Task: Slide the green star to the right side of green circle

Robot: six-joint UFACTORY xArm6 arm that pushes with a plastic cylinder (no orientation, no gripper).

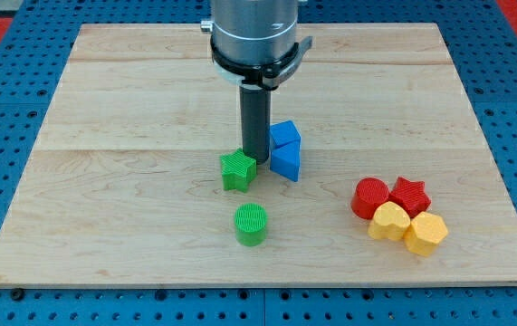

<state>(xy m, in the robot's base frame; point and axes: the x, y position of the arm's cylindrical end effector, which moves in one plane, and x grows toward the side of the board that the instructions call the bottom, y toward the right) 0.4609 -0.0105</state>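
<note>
The green star [238, 169] lies near the middle of the wooden board [131, 136]. The green circle [251, 224] stands just below it, slightly to the view's right, with a small gap between them. My tip [256, 159] is at the star's upper right edge, touching or nearly touching it, between the star and two blue blocks.
Two blue blocks [285, 150] sit close together right of my tip. At the view's lower right is a cluster: a red circle [369, 197], a red star [409, 195], a yellow heart [389, 221] and a yellow hexagon [426, 234].
</note>
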